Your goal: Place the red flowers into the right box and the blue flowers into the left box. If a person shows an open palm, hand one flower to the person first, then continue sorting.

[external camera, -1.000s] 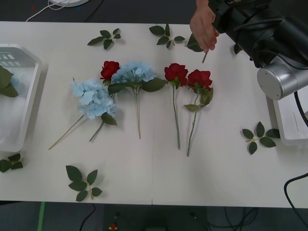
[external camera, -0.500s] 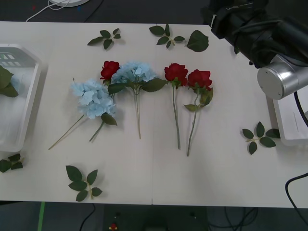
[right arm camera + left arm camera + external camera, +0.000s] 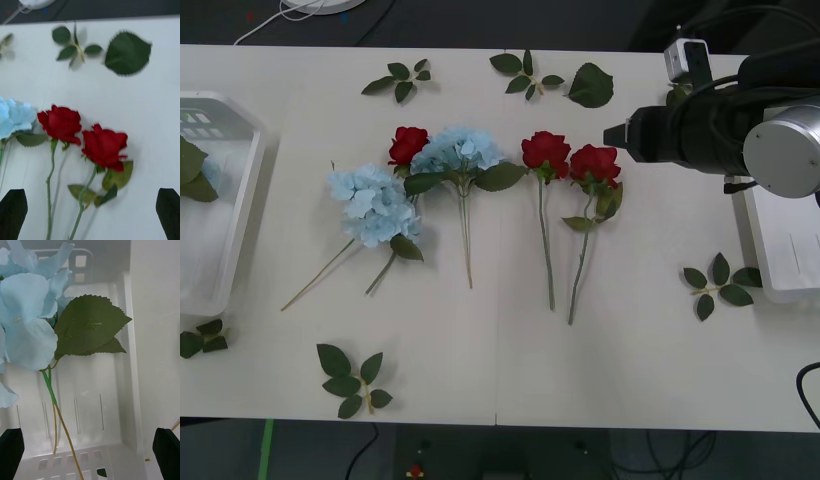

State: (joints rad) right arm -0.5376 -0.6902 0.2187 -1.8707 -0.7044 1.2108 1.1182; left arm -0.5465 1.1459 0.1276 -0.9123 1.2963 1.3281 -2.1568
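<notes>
Three red flowers (image 3: 409, 143) (image 3: 546, 151) (image 3: 594, 162) lie mid-table, heads toward the far side, with two blue flowers (image 3: 375, 203) (image 3: 460, 150) among them. My right gripper (image 3: 615, 133) hovers just right of the rightmost rose, open; its wrist view looks down on two of the roses (image 3: 62, 123) (image 3: 105, 146) between black fingertips (image 3: 13, 210). The left box (image 3: 225, 260) holds another blue flower (image 3: 26, 326), and my left gripper (image 3: 90, 459) hangs open above it. The right box (image 3: 780, 250) sits at the right edge, partly behind my right arm.
Loose green leaf sprigs lie around the table: far side (image 3: 400, 78) (image 3: 528, 72), a big single leaf (image 3: 591, 85), near the right box (image 3: 720, 282), front left (image 3: 350, 380) and beside the left box (image 3: 200, 338). A white cable (image 3: 290, 12) runs behind the table.
A person's hand that held a stem at the far edge has withdrawn out of view. My right arm has swung down and left toward the rightmost rose.
</notes>
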